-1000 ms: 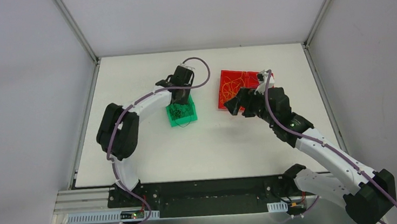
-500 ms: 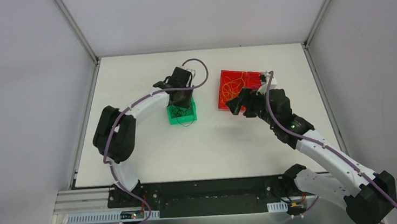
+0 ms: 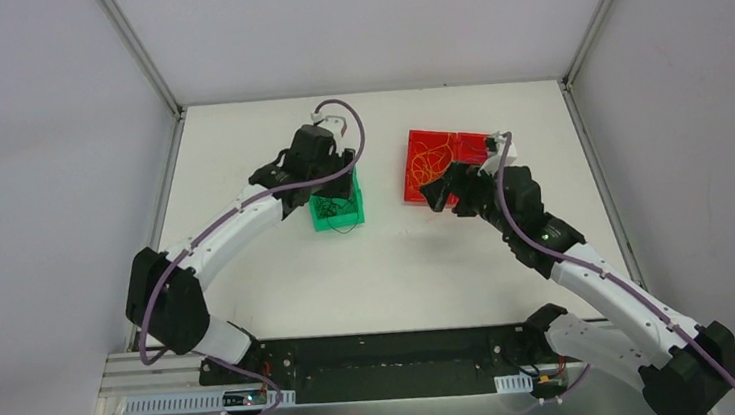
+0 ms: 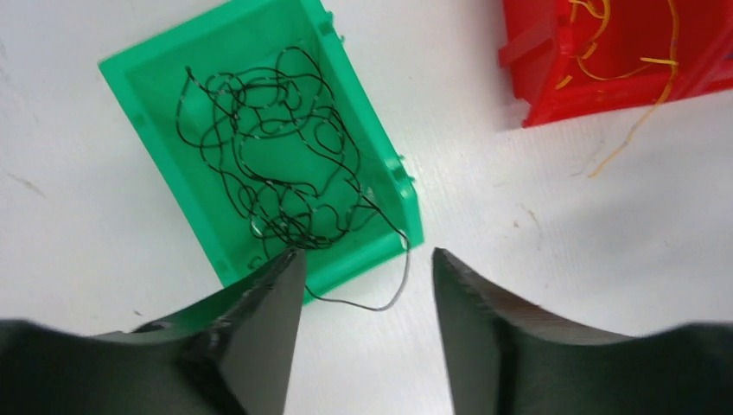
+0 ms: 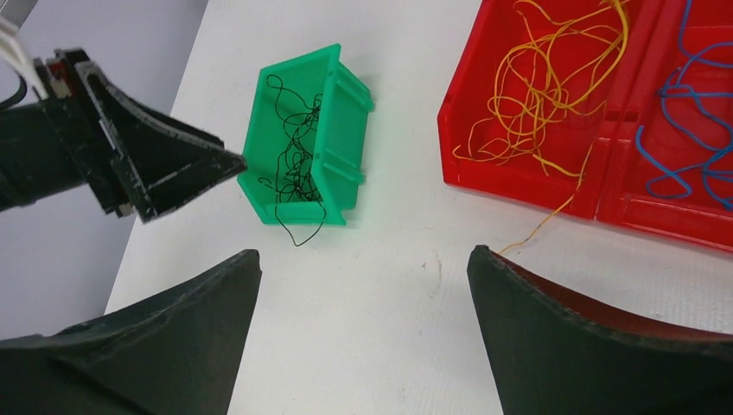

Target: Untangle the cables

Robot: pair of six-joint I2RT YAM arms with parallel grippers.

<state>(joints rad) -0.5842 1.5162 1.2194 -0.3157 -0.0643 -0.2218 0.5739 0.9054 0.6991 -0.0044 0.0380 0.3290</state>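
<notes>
Black cables (image 4: pixel 277 156) lie in a loose tangle inside a green bin (image 4: pixel 380 251), and one strand loops over its near wall onto the table. My left gripper (image 4: pixel 367 255) hovers above the back of the bin, open, with nothing between its fingers. From above, the left gripper (image 3: pixel 326 176) sits at the back left of the green bin (image 3: pixel 356 213). Orange-yellow cables (image 5: pixel 544 86) and blue cables (image 5: pixel 691 112) lie in a red tray (image 5: pixel 519 186). My right gripper (image 5: pixel 363 252) is open over the near edge of the red tray. The right gripper (image 3: pixel 440 193) is empty.
One yellow strand (image 5: pixel 553 216) trails out of the red tray onto the white table (image 3: pixel 389 266). The table is walled in by white panels at the back and on both sides. Both arms' bases stand at the near edge.
My left gripper has gone from shut to open over the green bin, and the left arm has drawn back to the left. The right arm has barely moved.
</notes>
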